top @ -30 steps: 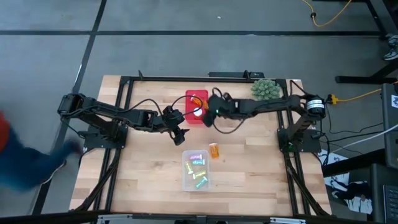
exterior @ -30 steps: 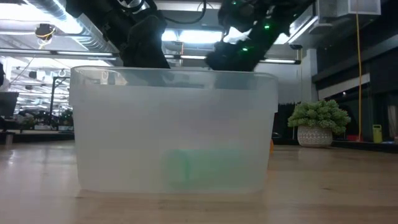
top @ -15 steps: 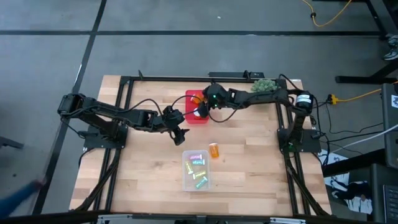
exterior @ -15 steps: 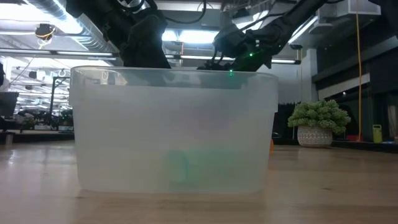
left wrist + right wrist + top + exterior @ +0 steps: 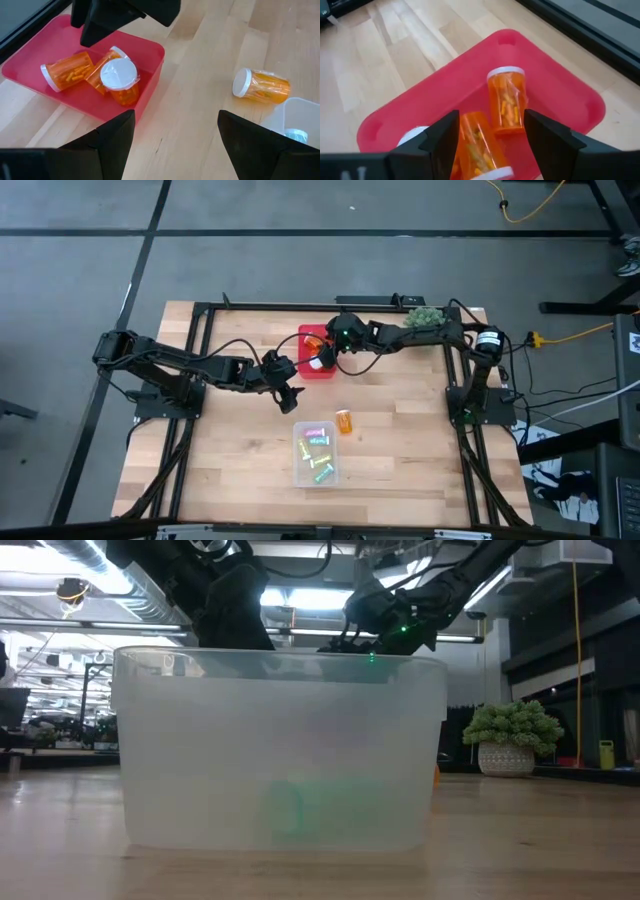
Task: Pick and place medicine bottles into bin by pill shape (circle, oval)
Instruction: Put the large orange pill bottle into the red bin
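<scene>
A red bin (image 5: 315,352) at the table's far middle holds three orange bottles with white caps (image 5: 67,72) (image 5: 120,82) (image 5: 506,97). My right gripper (image 5: 325,358) hangs open over this bin; one orange bottle (image 5: 480,142) lies in the bin below, between its fingers. My left gripper (image 5: 290,395) is open and empty over the bare table, left of centre. One orange bottle (image 5: 345,421) lies on its side on the table; it also shows in the left wrist view (image 5: 262,86). A clear bin (image 5: 317,455) near the front holds several small pastel bottles (image 5: 318,442).
A green spiky ball plant (image 5: 424,320) stands at the far right, and shows in the low view (image 5: 515,735). The clear bin (image 5: 280,750) fills the low view. A black frame (image 5: 300,305) runs round the table. Bare wood lies left and right of the clear bin.
My right gripper has gone toward the table's far edge and a little left, and now hangs over the red bin; it has moved only slowly over the last half second. My left arm has kept still.
</scene>
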